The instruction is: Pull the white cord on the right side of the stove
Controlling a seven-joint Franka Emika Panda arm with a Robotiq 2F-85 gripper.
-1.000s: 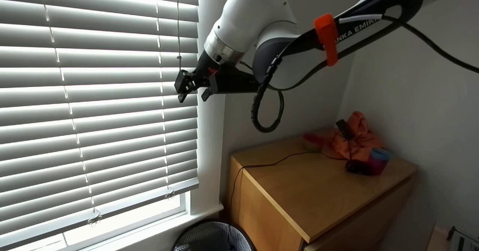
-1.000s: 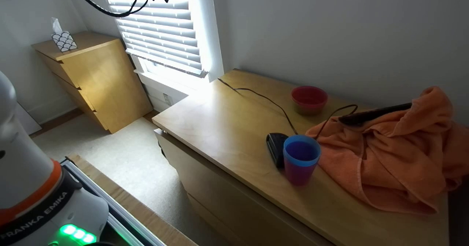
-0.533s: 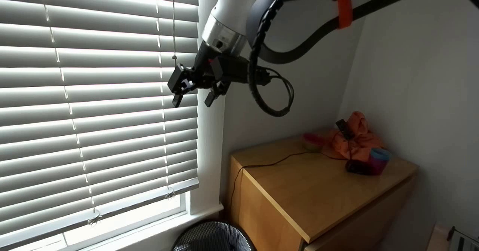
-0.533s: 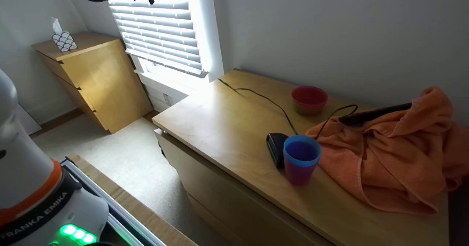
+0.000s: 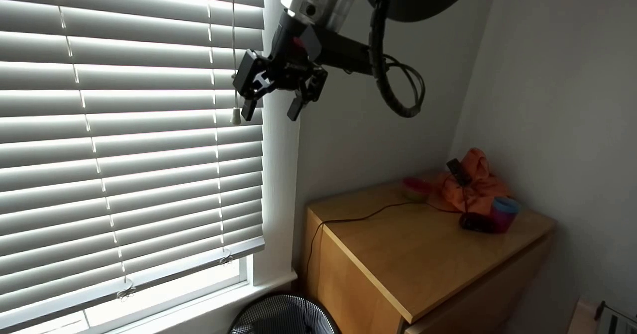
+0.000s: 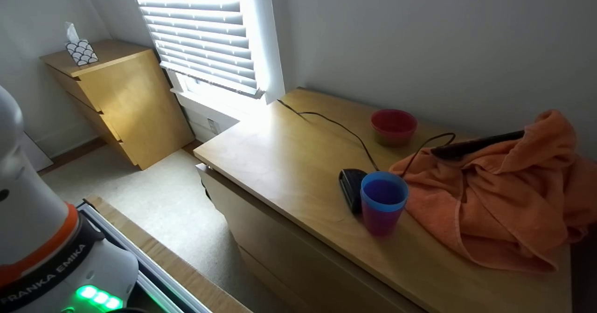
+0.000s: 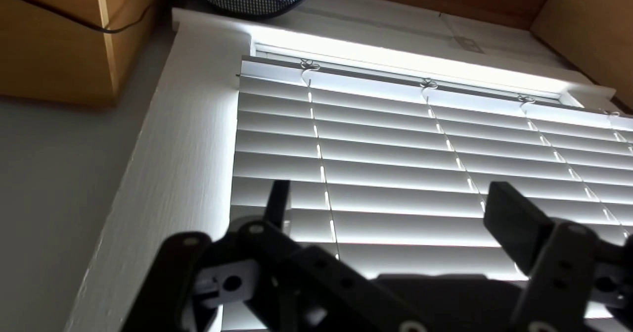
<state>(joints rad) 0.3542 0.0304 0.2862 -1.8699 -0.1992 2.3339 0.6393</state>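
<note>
The gripper (image 5: 271, 112) hangs before the window blinds (image 5: 149, 150), its fingers (image 5: 295, 108) spread wide apart. In an exterior view I see the pale cord (image 5: 233, 25) running down in front of them, its end knob (image 5: 236, 117) just beside one finger, at nine o'clock from the gripper. The cord runs just past the gripper's edge, so I can't tell whether they touch. Off between four and five o'clock is the wooden tabletop (image 5: 398, 254). A cup (image 6: 382, 217) stands there in an exterior view, with a red bowl (image 6: 394, 130) at twelve o'clock from it and an orange towel (image 6: 508, 215) heaped at three.
</note>
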